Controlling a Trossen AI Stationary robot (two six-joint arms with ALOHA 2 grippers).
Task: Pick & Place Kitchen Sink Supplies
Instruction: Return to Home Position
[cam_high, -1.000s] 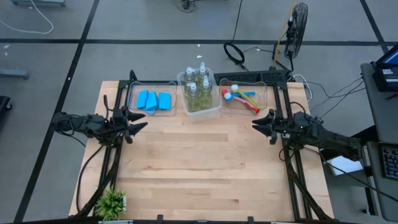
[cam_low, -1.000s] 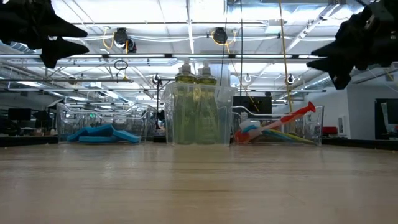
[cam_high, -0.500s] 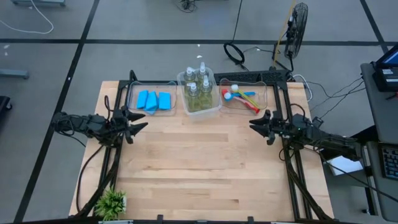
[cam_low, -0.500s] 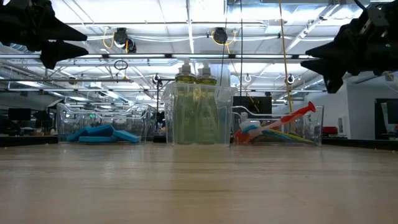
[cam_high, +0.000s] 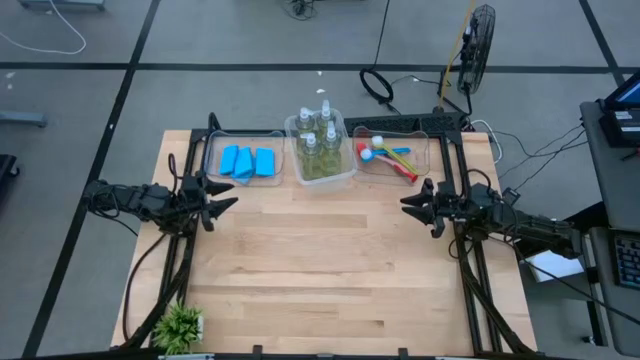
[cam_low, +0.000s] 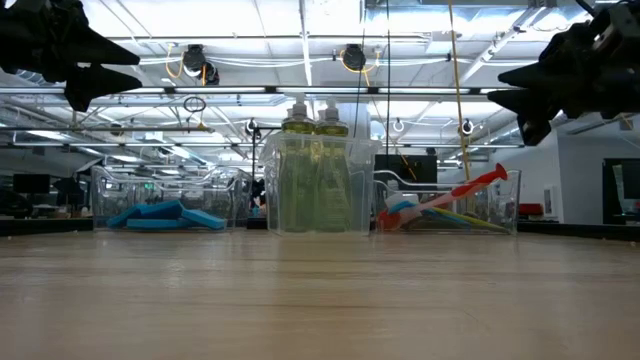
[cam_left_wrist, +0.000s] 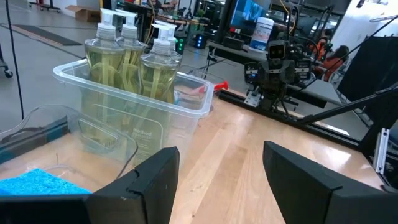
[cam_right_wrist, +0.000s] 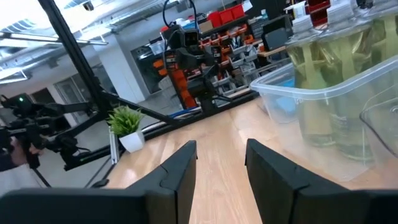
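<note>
Supplies are sorted in clear plastic bins (cam_high: 291, 140) at the far edge of the counter (cam_high: 330, 270): blue rectangular sponges (cam_high: 247, 161), clear pump bottles of yellow-green liquid (cam_high: 320, 150), slim coloured brushes (cam_high: 388, 155). Left claw (cam_high: 230, 192) and right claw (cam_high: 410, 200) are spread and empty, at the counter sides. Arms should be retracted slowly, clear of the bins.
</note>
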